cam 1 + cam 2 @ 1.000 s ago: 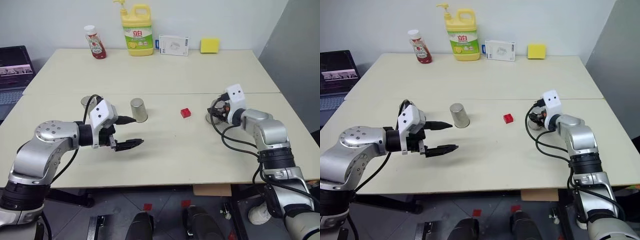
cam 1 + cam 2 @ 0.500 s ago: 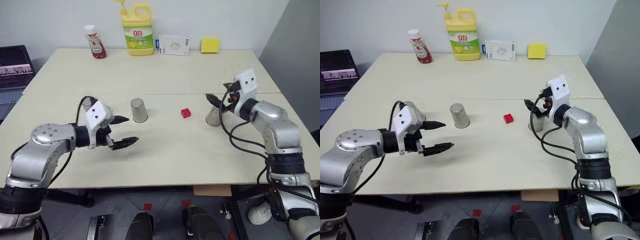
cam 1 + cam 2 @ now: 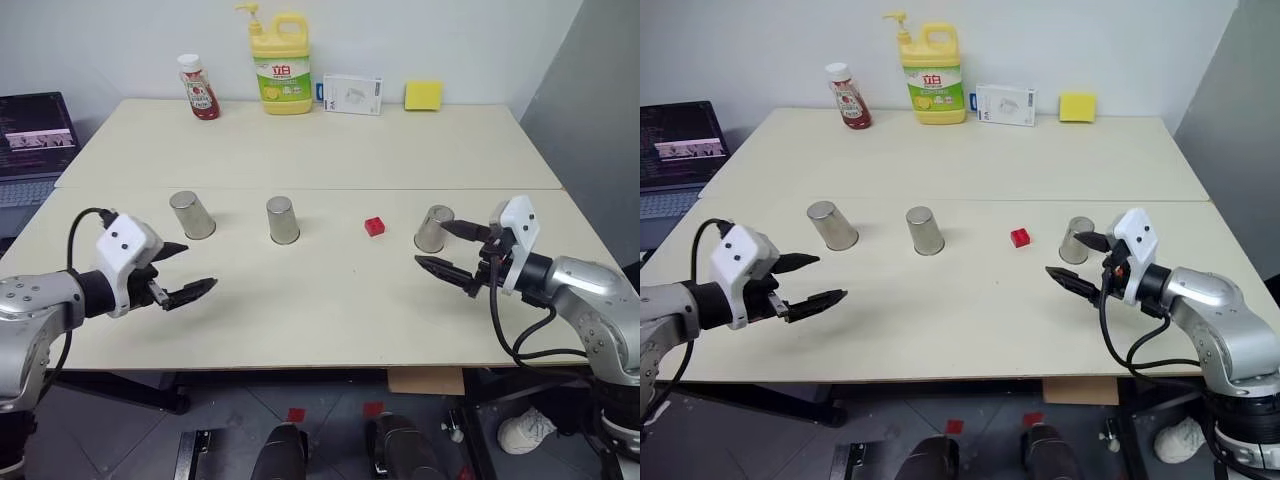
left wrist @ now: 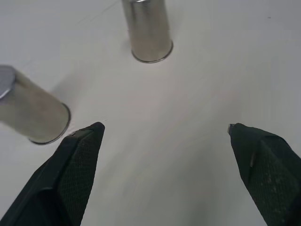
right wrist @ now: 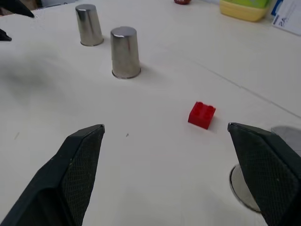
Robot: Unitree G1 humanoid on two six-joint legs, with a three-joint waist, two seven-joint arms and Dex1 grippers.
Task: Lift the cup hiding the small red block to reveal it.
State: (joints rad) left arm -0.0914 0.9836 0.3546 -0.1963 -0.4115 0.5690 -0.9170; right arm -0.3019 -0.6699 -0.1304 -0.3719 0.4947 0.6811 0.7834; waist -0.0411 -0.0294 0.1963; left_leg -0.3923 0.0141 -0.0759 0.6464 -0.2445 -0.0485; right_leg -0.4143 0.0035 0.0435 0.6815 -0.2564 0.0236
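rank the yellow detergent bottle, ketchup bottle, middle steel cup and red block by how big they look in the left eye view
1. yellow detergent bottle
2. ketchup bottle and middle steel cup look about alike; the bottle stands farther away, so unsure
3. small red block

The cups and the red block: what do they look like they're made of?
The three cups look like brushed steel: dull silver-grey, with soft streaky highlights down their sides and a faint sheen on the flat tops. The red block looks like moulded plastic: an even, bright red with studs on top, seen in the right wrist view. Neither is certain from looks alone.
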